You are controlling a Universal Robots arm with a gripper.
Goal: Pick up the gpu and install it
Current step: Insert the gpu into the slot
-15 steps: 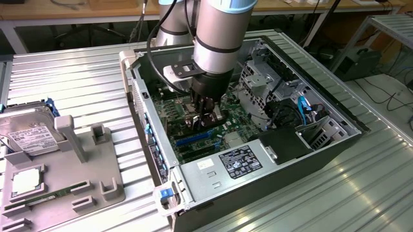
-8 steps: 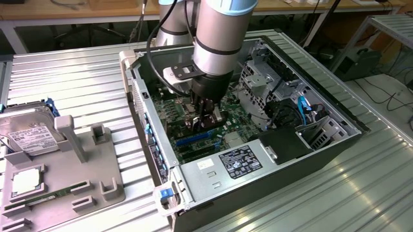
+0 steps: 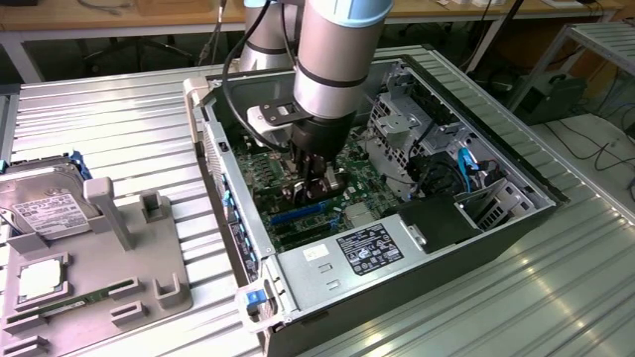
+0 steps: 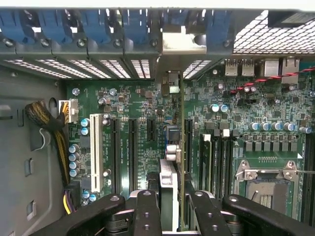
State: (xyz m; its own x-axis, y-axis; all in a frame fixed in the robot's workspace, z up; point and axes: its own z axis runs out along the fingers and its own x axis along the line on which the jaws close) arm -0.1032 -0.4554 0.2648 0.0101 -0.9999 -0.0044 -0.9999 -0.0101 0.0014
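Observation:
My gripper [image 3: 311, 190] reaches down into the open computer case [image 3: 516, 178], just over the motherboard [image 3: 288, 167]. In the wrist view its fingers [image 4: 147, 212] are shut on the gpu [image 4: 180, 147]. The card shows edge-on, a thin upright board running from the fingers toward the rear slot openings. It stands over the expansion slots [image 4: 132, 147], in line with a slot between the white one [image 4: 96, 152] and the memory slots [image 4: 216, 157]. Its metal bracket end [image 4: 173, 43] lies against the case's rear wall. Whether the card's edge sits in the slot is hidden.
A power supply [image 3: 369, 249] fills the case's near corner, and a drive cage [image 3: 397, 126] with blue cables stands on the exterior view's right. Beside the case, a grey fixture tray [image 3: 149, 253] holds a hard drive [image 3: 44, 201], a processor [image 3: 40, 279] and a RAM stick [image 3: 71, 301].

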